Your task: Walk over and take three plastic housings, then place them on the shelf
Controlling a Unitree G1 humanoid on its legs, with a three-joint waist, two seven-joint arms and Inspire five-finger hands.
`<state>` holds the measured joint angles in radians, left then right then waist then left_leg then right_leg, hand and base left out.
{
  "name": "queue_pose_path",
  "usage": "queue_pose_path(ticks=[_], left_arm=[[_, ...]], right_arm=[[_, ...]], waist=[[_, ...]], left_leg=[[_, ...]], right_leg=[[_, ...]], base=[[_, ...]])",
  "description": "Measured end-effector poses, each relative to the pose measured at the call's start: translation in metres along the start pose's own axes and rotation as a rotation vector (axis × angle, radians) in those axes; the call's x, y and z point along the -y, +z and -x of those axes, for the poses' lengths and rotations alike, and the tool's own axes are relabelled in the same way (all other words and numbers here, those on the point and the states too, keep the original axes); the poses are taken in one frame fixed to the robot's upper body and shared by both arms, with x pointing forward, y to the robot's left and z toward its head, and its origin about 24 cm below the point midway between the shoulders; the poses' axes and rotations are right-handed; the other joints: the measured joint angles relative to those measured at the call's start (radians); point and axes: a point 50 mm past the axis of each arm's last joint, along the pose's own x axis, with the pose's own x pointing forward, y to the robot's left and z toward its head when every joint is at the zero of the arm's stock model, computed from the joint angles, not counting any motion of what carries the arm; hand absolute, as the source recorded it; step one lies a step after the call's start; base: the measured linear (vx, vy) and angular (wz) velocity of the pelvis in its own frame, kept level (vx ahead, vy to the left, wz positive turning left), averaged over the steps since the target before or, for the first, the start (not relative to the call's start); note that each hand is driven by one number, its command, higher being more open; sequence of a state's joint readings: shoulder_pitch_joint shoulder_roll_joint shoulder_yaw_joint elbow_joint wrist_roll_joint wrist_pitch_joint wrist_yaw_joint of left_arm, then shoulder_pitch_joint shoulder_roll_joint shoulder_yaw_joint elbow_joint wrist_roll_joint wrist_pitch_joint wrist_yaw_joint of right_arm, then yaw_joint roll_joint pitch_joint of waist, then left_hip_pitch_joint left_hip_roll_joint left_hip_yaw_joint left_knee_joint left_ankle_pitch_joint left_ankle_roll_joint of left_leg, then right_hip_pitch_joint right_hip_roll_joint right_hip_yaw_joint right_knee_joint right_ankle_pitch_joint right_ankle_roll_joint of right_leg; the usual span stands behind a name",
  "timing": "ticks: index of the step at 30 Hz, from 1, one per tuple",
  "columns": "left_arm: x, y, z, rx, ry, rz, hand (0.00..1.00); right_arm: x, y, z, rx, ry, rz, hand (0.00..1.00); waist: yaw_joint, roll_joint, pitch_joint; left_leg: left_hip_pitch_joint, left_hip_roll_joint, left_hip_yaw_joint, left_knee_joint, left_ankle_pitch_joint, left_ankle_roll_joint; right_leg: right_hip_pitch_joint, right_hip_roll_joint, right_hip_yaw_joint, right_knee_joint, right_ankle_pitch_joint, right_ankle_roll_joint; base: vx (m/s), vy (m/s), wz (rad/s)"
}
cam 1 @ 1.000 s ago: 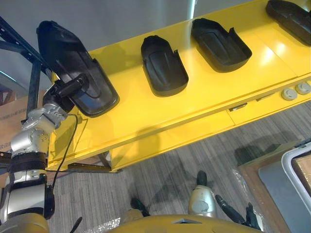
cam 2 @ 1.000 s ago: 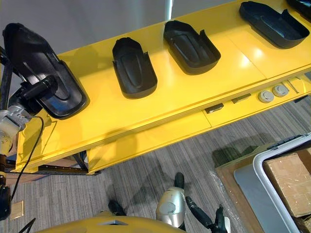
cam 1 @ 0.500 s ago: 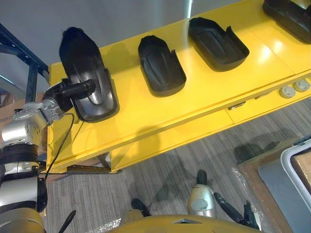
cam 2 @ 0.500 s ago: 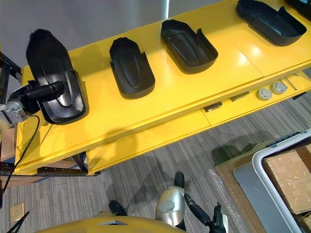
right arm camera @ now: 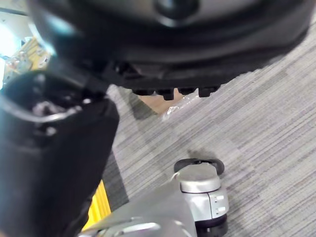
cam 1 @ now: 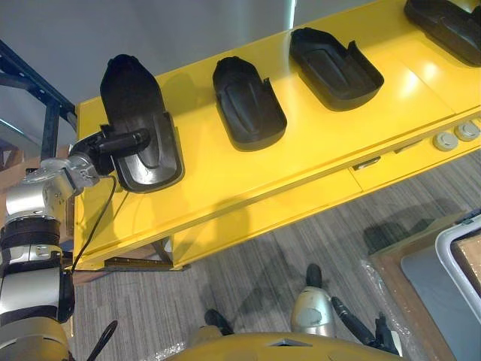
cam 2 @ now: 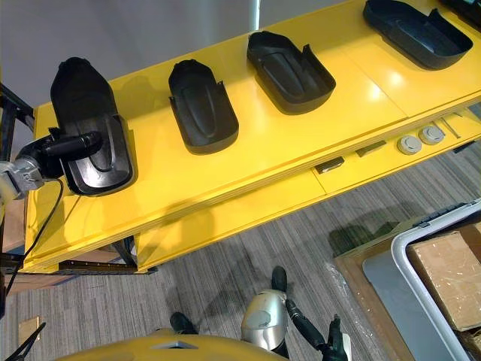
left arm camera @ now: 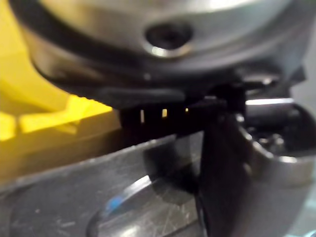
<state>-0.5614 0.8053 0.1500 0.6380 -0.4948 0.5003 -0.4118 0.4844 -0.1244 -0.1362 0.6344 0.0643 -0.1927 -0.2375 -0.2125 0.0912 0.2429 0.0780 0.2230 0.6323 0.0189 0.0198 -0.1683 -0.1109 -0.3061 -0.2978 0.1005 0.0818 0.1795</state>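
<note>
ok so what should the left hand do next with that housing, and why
Probably open the left hand and slide it back off. The housing it grips looks to lie flat on the yellow shelf, in line with the next housing and apart from it, so letting go seems the only step left. The right hand hangs open near the floor.

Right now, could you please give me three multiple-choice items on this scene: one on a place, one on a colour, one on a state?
1. Where does the housing by the left hand lie?
A) the table's left end
B) its middle
C) the floor
2. What colour is the table?
A) grey
B) yellow
C) blue
3. How is the left hand?
A) open
B) shut, empty
C) shut on the housing

1 A: it is leftmost in the row.
2 B: its top is yellow.
3 C: it clamps the housing's rim.
</note>
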Motion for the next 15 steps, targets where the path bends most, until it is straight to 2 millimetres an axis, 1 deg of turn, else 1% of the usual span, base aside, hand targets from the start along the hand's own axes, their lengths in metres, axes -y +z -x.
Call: queue_pose_path(ticks=[7,9,13,14,15], left_arm=[[-0.003,0.002,-0.002,-0.008,0.028,-0.004,0.00],[-0.003,0.002,-0.002,-0.008,0.028,-0.003,0.00],[0.001,0.007,-0.004,0.005,0.019,-0.001,0.00],[0.004,0.010,-0.006,0.015,0.011,-0.003,1.00],[0.005,0.012,-0.007,0.019,0.006,-0.002,1.00]], right_arm=[[-0.003,0.003,-0.004,0.010,0.028,0.017,1.00],[-0.003,0.007,-0.007,0.026,0.047,0.036,1.00],[-0.008,0.022,-0.017,0.049,0.075,-0.030,1.00],[-0.010,0.026,-0.020,0.057,0.083,-0.052,1.00],[-0.011,0.028,-0.020,0.062,0.088,-0.060,1.00]], waist=[[-0.007,-0.005,0.003],[-0.006,-0.005,0.004],[0.004,-0.009,0.011],[0.011,-0.009,0.019],[0.015,-0.009,0.022]], left_leg=[[0.000,0.000,0.000,0.002,0.000,0.000],[0.000,0.000,0.000,0.003,0.000,0.000],[-0.001,0.000,-0.002,0.003,0.001,0.001],[-0.001,0.000,-0.004,0.003,0.001,0.001],[-0.002,-0.001,-0.005,0.003,0.001,0.002]], right_leg=[[0.000,0.000,0.001,0.001,0.001,0.000],[0.000,0.000,0.001,0.001,0.002,0.000],[0.000,-0.001,0.000,0.002,0.002,0.000],[0.002,-0.002,-0.002,0.002,0.002,0.000],[0.002,-0.003,-0.003,0.002,0.002,0.000]], base=[[0.00,0.000,0.00],[0.00,0.000,0.00],[0.00,0.000,0.00],[0.00,0.000,0.04],[0.00,0.000,0.07]])
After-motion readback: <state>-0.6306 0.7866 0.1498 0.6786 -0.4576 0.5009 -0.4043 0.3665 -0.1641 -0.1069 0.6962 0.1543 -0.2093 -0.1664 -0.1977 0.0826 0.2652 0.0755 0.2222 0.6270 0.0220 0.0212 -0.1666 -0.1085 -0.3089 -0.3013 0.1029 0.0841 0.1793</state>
